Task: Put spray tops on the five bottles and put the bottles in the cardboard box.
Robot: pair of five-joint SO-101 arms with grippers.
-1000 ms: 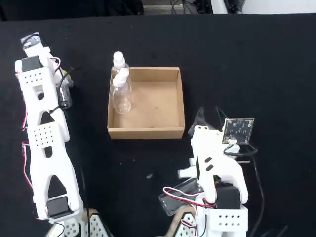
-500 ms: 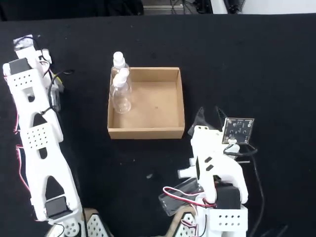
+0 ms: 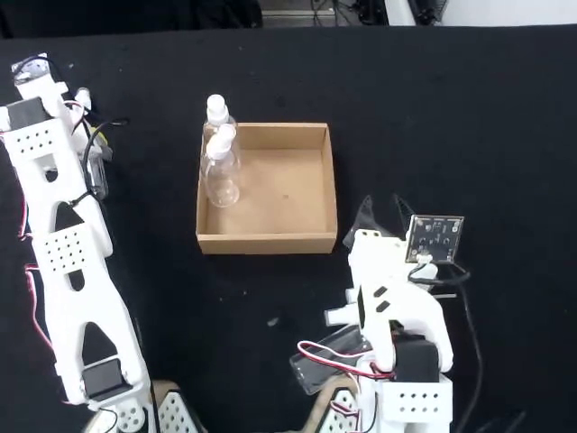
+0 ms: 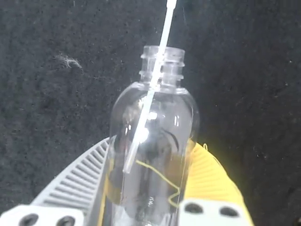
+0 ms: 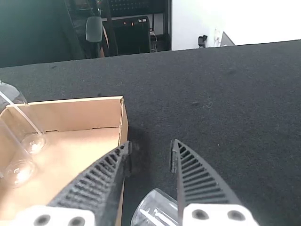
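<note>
1. Covering the desk (image 3: 469, 117): black cloth, lint-specked.
2. Left tool (image 4: 150, 162) clenched on uncapped bottle (image 4: 150, 122), far left of the desk, well apart from cardboard box (image 3: 266, 242).
3. Right tool (image 5: 150, 153) released, just beside the box's near right corner.
4. Three capped bottles (image 3: 221, 167) stand in the box's far-left corner.
5. Behind the desk: white wall (image 5: 235, 19), dark rack (image 5: 127, 23).

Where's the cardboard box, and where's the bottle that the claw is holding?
cardboard box (image 3: 266, 244), high view, on its near wall.
bottle (image 4: 165, 123), left wrist view, on its clear body below the neck.
</note>
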